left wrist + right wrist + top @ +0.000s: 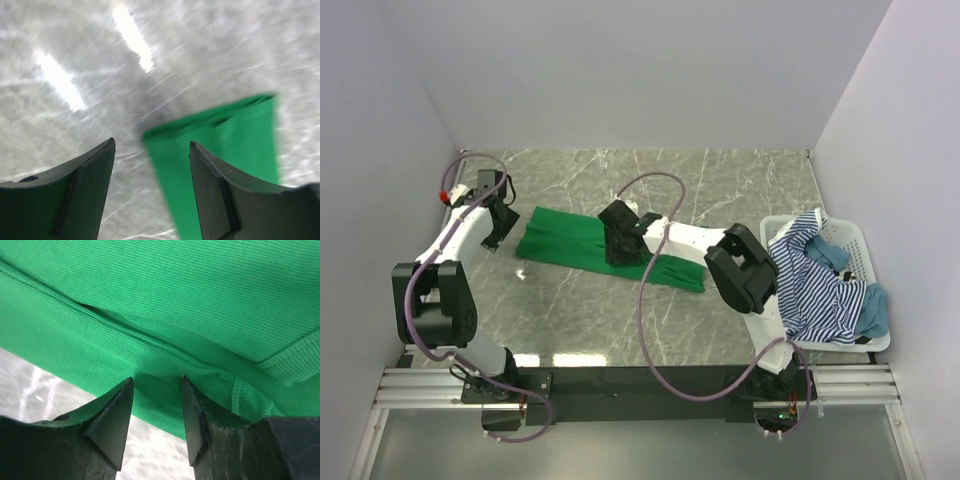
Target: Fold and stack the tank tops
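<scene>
The green tank top (560, 240) lies flat; the right claw (157, 381) hangs spread and empty just above its middle, the left claw (151, 144) released beside its end.

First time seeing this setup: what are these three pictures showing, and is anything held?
Two robot arms are bolted at the near edge of a table, each ending in a two-finger gripper. The overhead picture looks down from behind them; the other two come from wrist cameras, so the dark wedges are the arms' own fingers. A green tank top lies on the table. The left gripper is open over bare table beside its left end; the right gripper is open close above its middle. Neither holds anything. At the right, a white basket holds a striped tank top and a teal tank top.
</scene>
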